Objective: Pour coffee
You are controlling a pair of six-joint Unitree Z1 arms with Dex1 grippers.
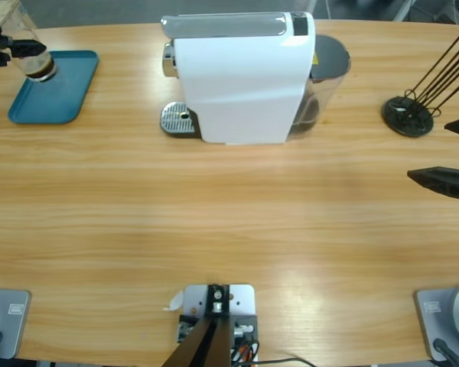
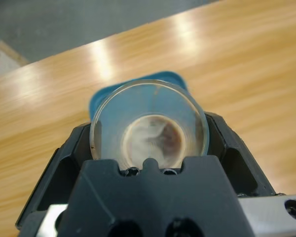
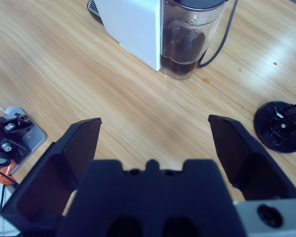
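A long wooden table (image 1: 229, 222) fills the high view, with grey floor seen beyond its far edge in the left wrist view. At the upper middle of the high view a white coffee machine (image 1: 241, 76) is seen, its metal drip grate (image 1: 177, 119) towards the left and a smoky water tank (image 1: 325, 76) at its right side. In the upper left corner a teal tray (image 1: 61, 99) lies on the table, and above its upper part a small clear glass (image 1: 37, 63) is held by the left gripper (image 1: 8, 50), whose jaws are closed on the glass's sides. In the left wrist view the glass (image 2: 149, 126) is seen mouth-on between the jaws, with the coffee (image 2: 160, 143) showing as a brownish, foamy layer at its bottom and the tray (image 2: 101, 98) behind it. At the right edge of the high view the right gripper (image 1: 455, 157) is seen with its jaws spread wide and nothing between them. A black round stand with thin rods (image 1: 409, 115) is placed at the upper right, near that gripper.
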